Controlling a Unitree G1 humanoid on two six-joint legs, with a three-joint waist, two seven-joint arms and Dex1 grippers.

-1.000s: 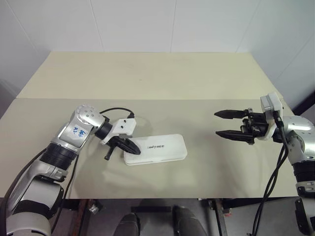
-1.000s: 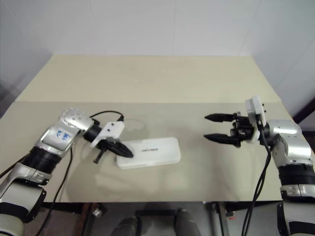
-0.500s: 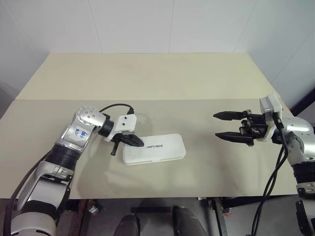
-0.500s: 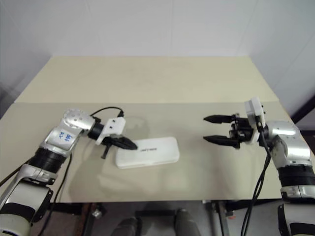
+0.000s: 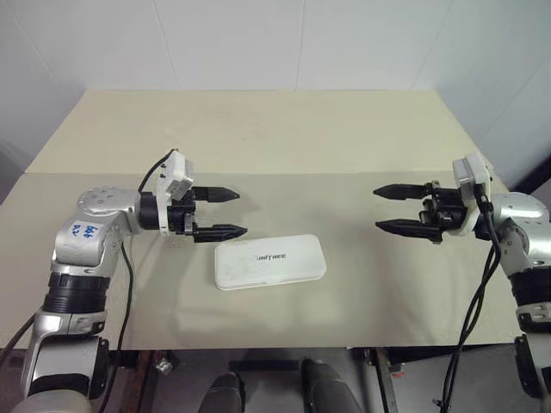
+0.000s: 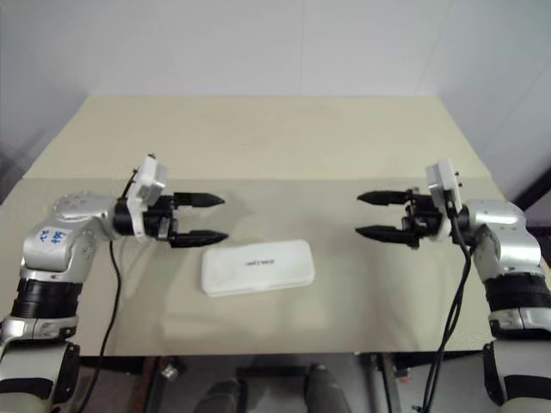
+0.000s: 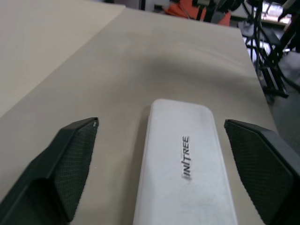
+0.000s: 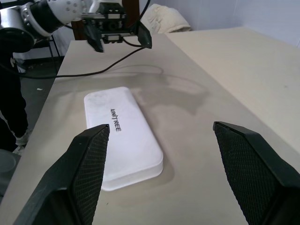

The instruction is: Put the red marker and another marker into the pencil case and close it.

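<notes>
Above the table [image 5: 284, 129], both grippers gape, empty.

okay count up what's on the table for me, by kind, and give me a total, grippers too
pencil case, white, lid shut, lying on the table: 1
markers in sight: 0
grippers: 2, left gripper and right gripper, both open, holding nothing, apart from the case
Total: 3

Smooth, faintly glossy white hard-plastic rectangular pencil case [image 5: 269, 261] on a matt beige counter [image 5: 258, 138], between black end effector fingers [image 7: 70, 164] with finely textured, matt inner pads.
</notes>
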